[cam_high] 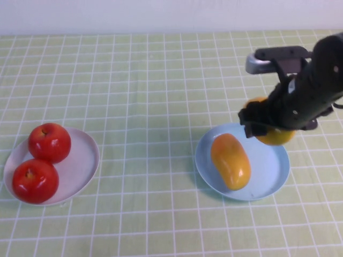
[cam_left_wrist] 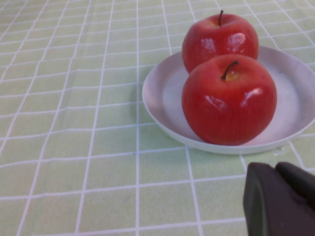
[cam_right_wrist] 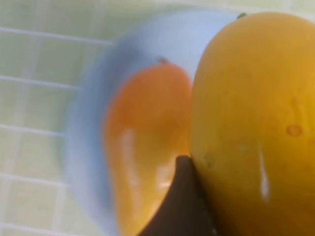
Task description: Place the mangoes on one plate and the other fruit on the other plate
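One mango (cam_high: 231,160) lies on the light blue plate (cam_high: 268,178). My right gripper (cam_high: 270,128) is shut on the second mango (cam_high: 277,137) and holds it just over the plate's far right rim. In the right wrist view the held mango (cam_right_wrist: 256,123) fills the frame beside a dark finger (cam_right_wrist: 179,201), with the resting mango (cam_right_wrist: 145,132) and the blue plate (cam_right_wrist: 88,137) below. Two red apples (cam_high: 49,142) (cam_high: 35,180) sit on the white plate (cam_high: 84,158) at the left. My left gripper (cam_left_wrist: 283,196) shows only in its wrist view, shut and empty, low beside that white plate (cam_left_wrist: 162,93).
A green checked cloth (cam_high: 144,96) covers the whole table. The left arm does not appear in the high view. The right arm (cam_high: 316,75) reaches in from the right edge over the blue plate.
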